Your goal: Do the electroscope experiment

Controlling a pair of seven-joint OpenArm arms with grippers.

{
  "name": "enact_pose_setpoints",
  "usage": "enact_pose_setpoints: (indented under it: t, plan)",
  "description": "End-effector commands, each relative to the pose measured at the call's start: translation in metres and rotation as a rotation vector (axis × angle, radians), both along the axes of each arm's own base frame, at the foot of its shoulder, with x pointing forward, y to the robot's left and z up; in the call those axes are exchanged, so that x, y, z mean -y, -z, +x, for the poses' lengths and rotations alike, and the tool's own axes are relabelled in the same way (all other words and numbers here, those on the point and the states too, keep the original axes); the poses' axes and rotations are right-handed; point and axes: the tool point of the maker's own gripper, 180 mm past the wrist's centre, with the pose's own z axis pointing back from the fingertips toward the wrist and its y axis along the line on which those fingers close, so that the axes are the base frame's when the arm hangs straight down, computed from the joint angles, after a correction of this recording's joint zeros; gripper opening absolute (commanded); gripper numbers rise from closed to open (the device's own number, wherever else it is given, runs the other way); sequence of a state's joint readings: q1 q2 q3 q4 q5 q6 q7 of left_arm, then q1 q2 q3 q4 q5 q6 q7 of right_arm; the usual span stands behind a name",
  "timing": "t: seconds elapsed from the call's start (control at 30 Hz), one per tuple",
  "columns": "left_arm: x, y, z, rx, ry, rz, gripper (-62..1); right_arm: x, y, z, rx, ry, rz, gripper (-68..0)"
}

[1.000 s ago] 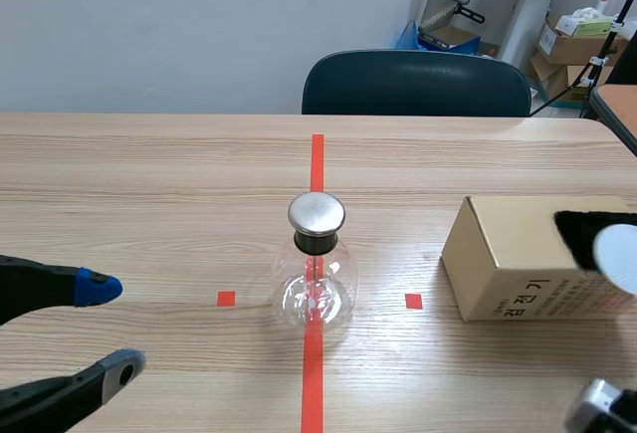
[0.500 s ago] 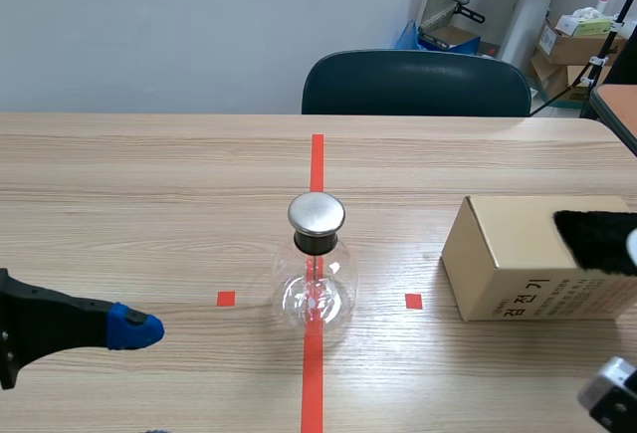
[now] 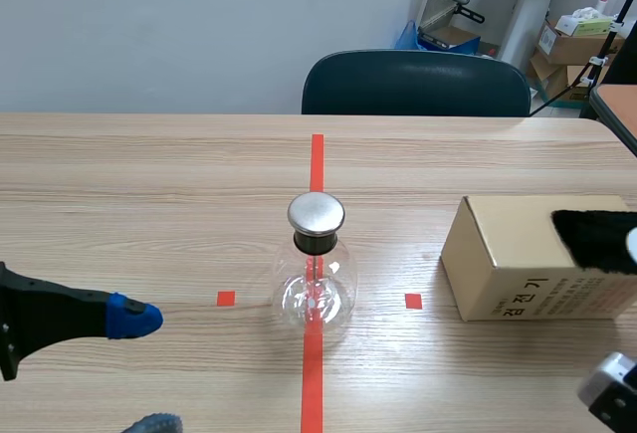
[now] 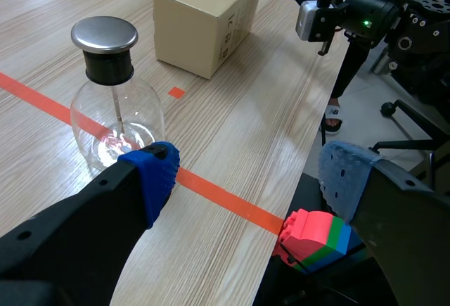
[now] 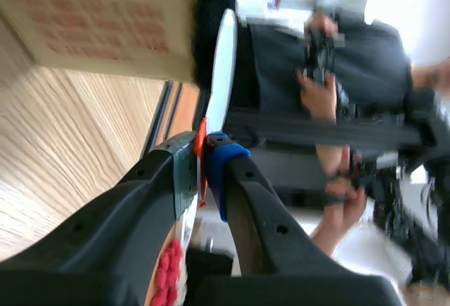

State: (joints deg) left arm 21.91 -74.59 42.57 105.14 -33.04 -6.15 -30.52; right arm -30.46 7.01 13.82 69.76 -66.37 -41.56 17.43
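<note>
Lower left, the left jaws were spread, parked short of the electroscope [image 3: 316,279] at the centre of the bench [image 3: 149,184]. Far right, the right jaws pinched a white disc [image 5: 223,60] by the black fur [image 3: 595,239] on the box [image 3: 518,264], likely to charge it.

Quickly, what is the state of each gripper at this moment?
Left gripper: open, holding nothing.
Right gripper: shut on a thin white disc.
</note>
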Motion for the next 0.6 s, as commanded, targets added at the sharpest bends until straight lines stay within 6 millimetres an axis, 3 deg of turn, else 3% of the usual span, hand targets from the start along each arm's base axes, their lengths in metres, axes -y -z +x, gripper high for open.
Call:
enact_pose_setpoints:
  t: [0.0, 0.1, 0.27, 0.3, 0.47, 0.5, 0.57]
  plan:
    - [0.004, -0.009, 0.003, 0.014, -0.004, -0.041, -17.2, -0.021, -0.012, 0.006, 0.056, -0.106, -0.016, -66.7]
    - [0.004, -0.011, 0.004, 0.022, -0.007, -0.048, -17.2, -0.029, -0.011, 0.007, 0.059, -0.131, -0.001, -66.7]
    - [0.005, -0.016, 0.005, 0.035, -0.011, -0.073, -17.2, 0.009, -0.012, -0.001, 0.067, 0.091, -0.007, -66.7]
    - [0.005, -0.016, 0.005, 0.035, -0.011, -0.073, -17.2, 0.007, -0.012, 0.0, 0.066, 0.079, -0.009, -66.7]
    - [0.005, -0.016, 0.005, 0.035, -0.011, -0.073, -17.2, -0.04, -0.009, 0.005, 0.051, -0.185, 0.006, -66.7]
    - [0.005, -0.016, 0.005, 0.035, -0.011, -0.073, -17.2, -0.04, -0.009, 0.005, 0.051, -0.185, 0.006, -66.7]
    - [0.005, -0.016, 0.005, 0.035, -0.011, -0.074, -17.2, -0.021, -0.011, 0.004, 0.061, -0.076, 0.008, -66.7]
